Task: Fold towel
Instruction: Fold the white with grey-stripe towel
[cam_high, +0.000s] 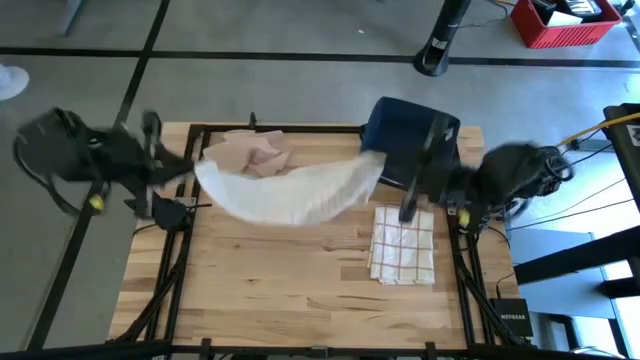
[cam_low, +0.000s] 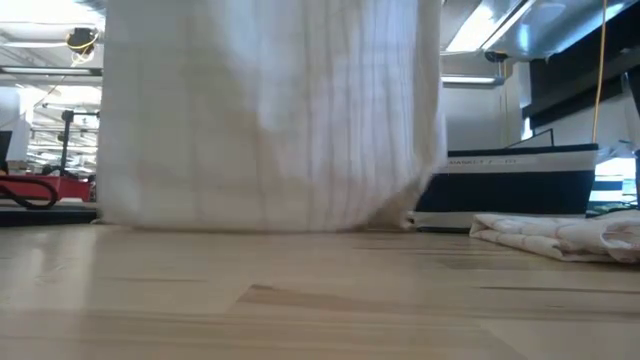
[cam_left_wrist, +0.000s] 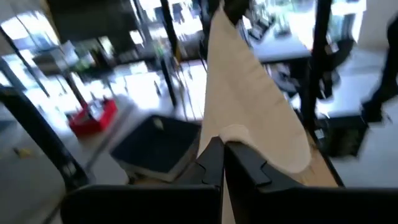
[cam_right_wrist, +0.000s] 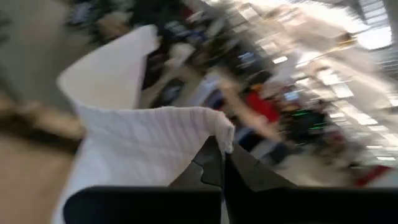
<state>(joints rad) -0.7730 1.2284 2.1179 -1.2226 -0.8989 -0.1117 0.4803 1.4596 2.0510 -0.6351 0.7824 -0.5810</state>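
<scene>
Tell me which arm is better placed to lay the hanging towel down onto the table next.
Neither alone. The left gripper and right gripper are each shut on one end of the white towel, which hangs between them, so both would probably lower together.

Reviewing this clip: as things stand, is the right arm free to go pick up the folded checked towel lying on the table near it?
Probably not yet. The right gripper is shut on the white towel, stretched across to the left gripper. The folded checked towel lies uncovered just below it, but it must release first.

We see the near half of the table bare wood, open for passage. The hanging white towel spans the far half, with a folded checked cloth and a dark blue bin blocking the right side.
</scene>
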